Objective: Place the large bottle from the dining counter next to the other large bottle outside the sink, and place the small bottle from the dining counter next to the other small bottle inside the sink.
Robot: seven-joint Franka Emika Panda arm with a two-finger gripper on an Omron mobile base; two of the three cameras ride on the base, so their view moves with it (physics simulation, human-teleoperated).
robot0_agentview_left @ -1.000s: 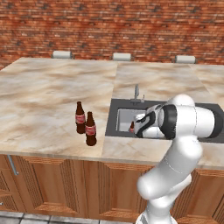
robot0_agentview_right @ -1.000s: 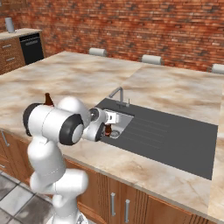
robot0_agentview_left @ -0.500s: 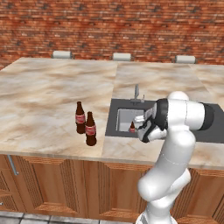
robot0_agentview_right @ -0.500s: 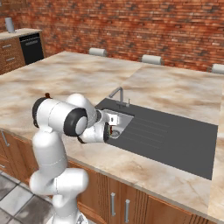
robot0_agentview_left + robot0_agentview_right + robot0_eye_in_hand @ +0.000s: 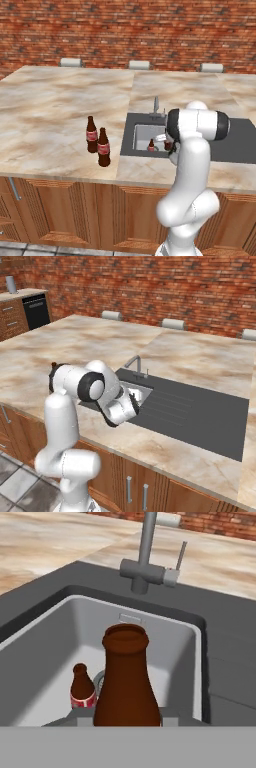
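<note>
Broadly, the desk [image 5: 60,130] spreads in beige marble below the brick wall, and two large bottles [image 5: 98,142] stand together on it to the left of the sink [image 5: 47,647], outside the basin; that half of the task reads as done. The white arm [image 5: 192,150] bends down over the grey basin, with the chrome faucet [image 5: 147,559] rising behind it. At the arm's end the gripper [image 5: 134,404] hangs just above the basin's near edge, clenched on the small bottle [image 5: 126,682], which the hand view shows upright between the finger tips, its open brown neck pointing up. The other small bottle [image 5: 82,688], red-labelled, stands on the basin floor just beside and slightly behind the held one, near the drain.

The step in hand appears to be the lowering and release. It would be done well by keeping the held bottle vertical, descending straight until its base meets the basin floor, and leaving a narrow gap to its neighbour so neither is knocked over. The jaws should part only once the base is seated, and the withdrawal should be vertical, clear of the faucet.
</note>
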